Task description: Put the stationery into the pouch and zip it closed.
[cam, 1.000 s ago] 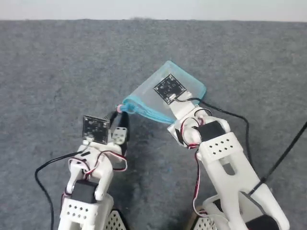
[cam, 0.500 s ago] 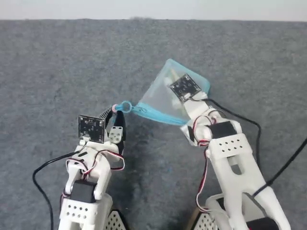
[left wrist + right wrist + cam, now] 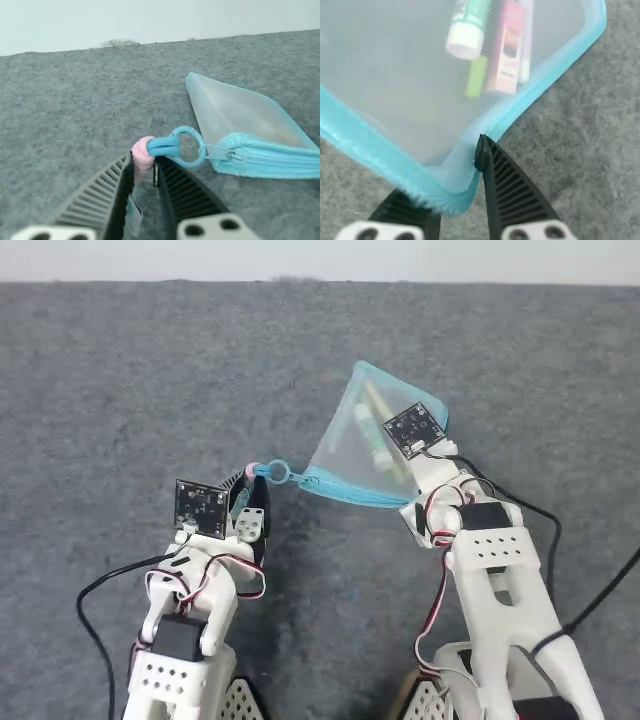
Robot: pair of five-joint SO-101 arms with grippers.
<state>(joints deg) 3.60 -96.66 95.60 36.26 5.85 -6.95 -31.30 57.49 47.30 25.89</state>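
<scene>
A translucent pouch point(image 3: 365, 445) with blue trim and a blue zipper lies stretched between the two arms. Its stationery point(image 3: 487, 47) shows through the wall: a glue stick, a pink eraser and pens. My left gripper point(image 3: 144, 167) is shut on the pink end of the zipper pull point(image 3: 150, 150), whose blue ring point(image 3: 277, 473) leads to the slider point(image 3: 227, 152). My right gripper point(image 3: 465, 172) is shut on the pouch point(image 3: 420, 100) at its corner near the zipper's end. The zipper point(image 3: 270, 157) looks closed along its length.
Grey felt point(image 3: 120, 370) covers the table, with a pale wall point(image 3: 300, 260) beyond its far edge. Black cables point(image 3: 95, 590) trail beside both arm bases near the front.
The right arm has swung to the right with the pouch's corner, pulling the pouch taut and turning it. The left gripper keeps hold of the zipper pull and has shifted only slightly.
</scene>
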